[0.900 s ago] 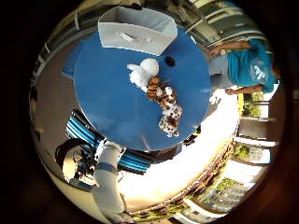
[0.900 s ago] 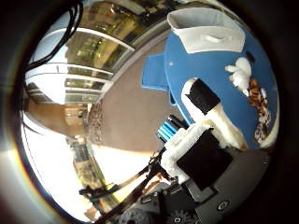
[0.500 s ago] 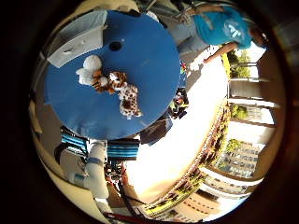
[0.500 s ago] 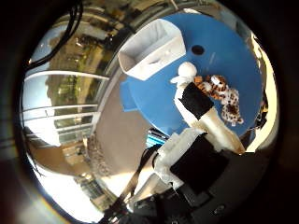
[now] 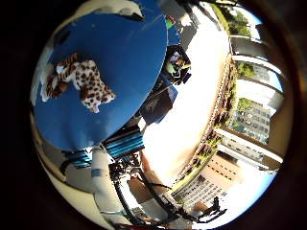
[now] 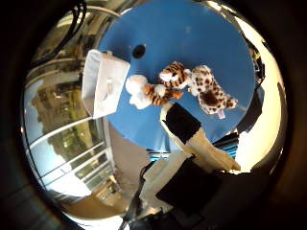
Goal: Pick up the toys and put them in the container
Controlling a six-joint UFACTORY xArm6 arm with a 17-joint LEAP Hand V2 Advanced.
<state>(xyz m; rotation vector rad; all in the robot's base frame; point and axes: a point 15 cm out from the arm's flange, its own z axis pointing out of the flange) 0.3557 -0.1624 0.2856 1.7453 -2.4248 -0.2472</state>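
Three plush toys lie together on the round blue table [image 6: 197,38]: a white one [image 6: 137,91], an orange striped tiger [image 6: 169,77] and a spotted leopard [image 6: 209,91]. The white container [image 6: 104,81] stands on the table right beside the white plush. My hand [image 6: 187,139] is above the table's edge, close to the toys, with a black and white finger reaching out straight and nothing held. In the right little finger side palm view the leopard [image 5: 93,86] and the tiger [image 5: 62,72] lie on the table, and a white finger [image 5: 101,187] shows at the edge.
A black hole [image 6: 139,50] sits in the table's middle. Blue striped chairs [image 5: 120,146] stand under the table's edge. Sunlit pavement [image 5: 187,125] and buildings lie beyond.
Both views have turned and shifted, so the hand has moved; the toys look larger and nearer. The toys and the container keep their places on the table.
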